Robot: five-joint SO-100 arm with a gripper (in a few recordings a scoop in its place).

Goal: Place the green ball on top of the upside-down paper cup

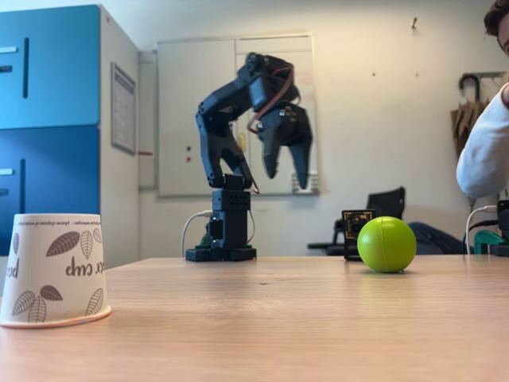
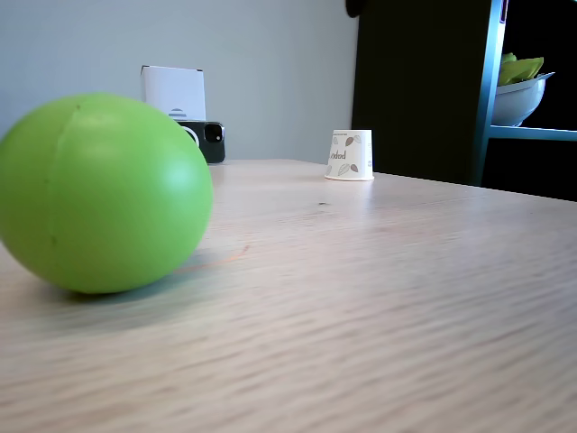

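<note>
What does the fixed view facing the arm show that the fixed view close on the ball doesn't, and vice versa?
Facing the arm, a fixed view has the black robot arm, its hand raised and open, a blue cabinet and a person's white sleeve. Close on the ball, a fixed view has a black phone, a white box and a white bowl. Shared: the lime-green matte ball and the upside-down white paper cup, apart on the wooden table.

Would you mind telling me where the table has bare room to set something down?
Bare wood lies between the paper cup and the green ball, and across the table's near edge. It is crowded at the back, around the arm's base.
</note>
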